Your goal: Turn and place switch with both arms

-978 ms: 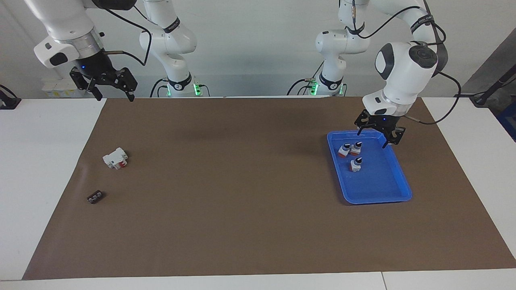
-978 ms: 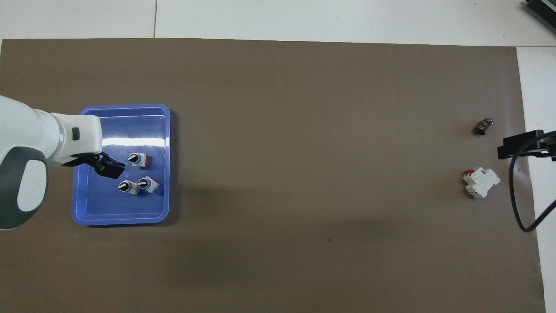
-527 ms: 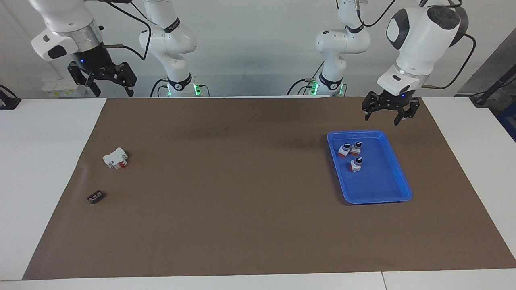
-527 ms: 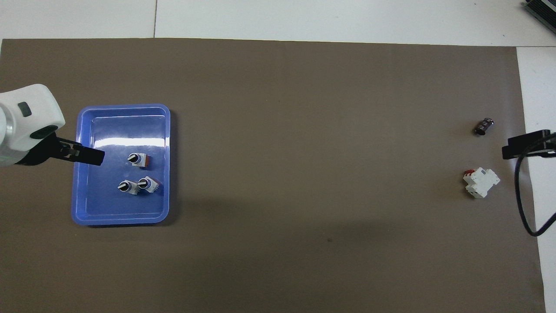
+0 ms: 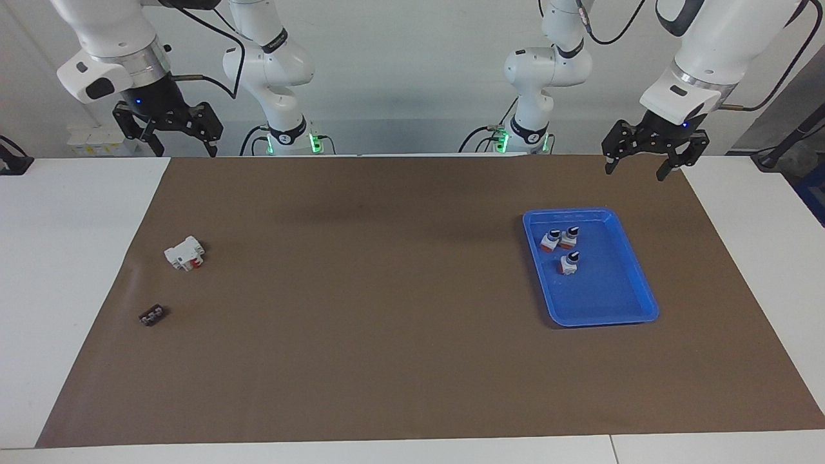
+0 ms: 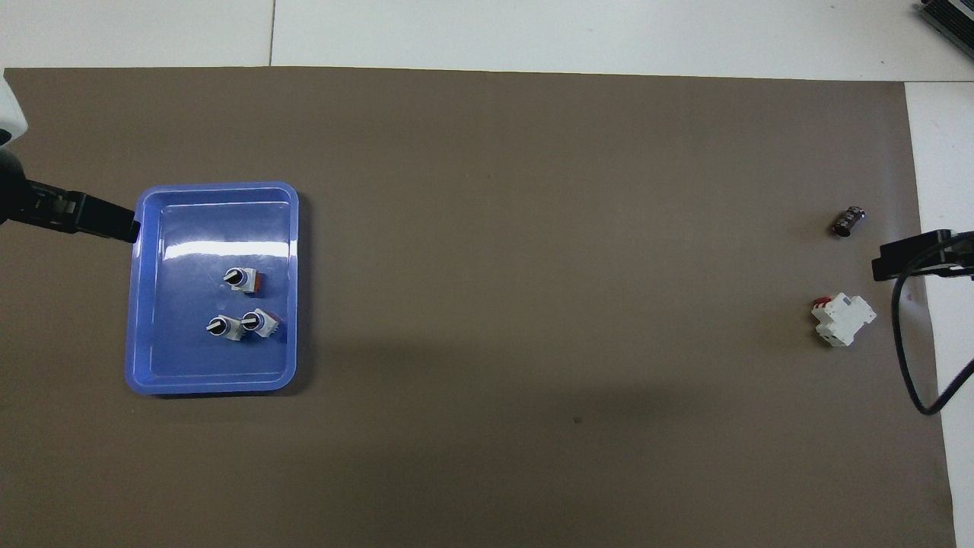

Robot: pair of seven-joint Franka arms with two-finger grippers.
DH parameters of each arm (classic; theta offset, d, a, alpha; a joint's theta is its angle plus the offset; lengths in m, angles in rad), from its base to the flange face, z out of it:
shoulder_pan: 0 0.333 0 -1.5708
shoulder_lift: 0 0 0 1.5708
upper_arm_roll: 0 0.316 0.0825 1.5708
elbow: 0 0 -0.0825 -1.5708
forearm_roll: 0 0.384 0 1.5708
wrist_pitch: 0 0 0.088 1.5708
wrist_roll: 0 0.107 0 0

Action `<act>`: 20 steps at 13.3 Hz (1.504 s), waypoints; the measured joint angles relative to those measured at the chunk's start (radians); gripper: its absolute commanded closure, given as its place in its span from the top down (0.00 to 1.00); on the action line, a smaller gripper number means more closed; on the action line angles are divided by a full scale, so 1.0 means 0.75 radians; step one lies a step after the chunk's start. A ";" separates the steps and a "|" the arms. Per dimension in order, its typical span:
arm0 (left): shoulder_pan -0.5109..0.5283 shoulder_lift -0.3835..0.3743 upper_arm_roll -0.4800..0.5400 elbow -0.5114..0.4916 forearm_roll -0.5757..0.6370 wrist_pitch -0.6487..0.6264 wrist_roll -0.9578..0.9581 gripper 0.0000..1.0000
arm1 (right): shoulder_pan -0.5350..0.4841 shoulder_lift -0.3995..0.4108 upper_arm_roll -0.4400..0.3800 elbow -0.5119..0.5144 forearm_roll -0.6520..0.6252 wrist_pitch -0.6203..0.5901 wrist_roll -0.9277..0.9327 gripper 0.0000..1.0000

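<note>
Facing view: camera mounted high across the table, looking toward the two arm bases, which stand along the top of its frame; distant enough to take in the whole brown mat (image 5: 387,309) and the white table (image 5: 71,258) margins. Overhead view: camera high above the robots' end, looking forward and steeply down, framing most of the mat. The two stand half a turn apart. Shared ground: the mat, the blue tray (image 5: 635,283) (image 6: 137,320), the white-and-red block (image 5: 185,253) (image 6: 843,320).
</note>
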 measured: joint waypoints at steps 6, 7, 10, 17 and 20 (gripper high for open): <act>0.000 -0.091 -0.001 -0.086 0.000 -0.048 -0.109 1.00 | 0.000 0.000 0.003 0.000 0.000 0.000 0.000 1.00; 0.000 -0.101 0.000 -0.099 0.000 -0.043 -0.113 1.00 | 0.000 0.000 0.003 0.000 0.000 0.000 0.000 1.00; 0.001 -0.105 0.008 -0.106 -0.025 -0.031 -0.119 1.00 | 0.000 0.000 0.003 0.000 0.000 0.000 0.000 1.00; 0.002 -0.105 0.019 -0.108 -0.036 -0.031 -0.091 1.00 | 0.000 0.000 0.003 0.000 0.000 0.000 0.000 1.00; 0.002 -0.105 0.019 -0.112 -0.036 -0.031 -0.071 1.00 | 0.000 0.000 0.003 0.000 0.000 0.000 0.000 1.00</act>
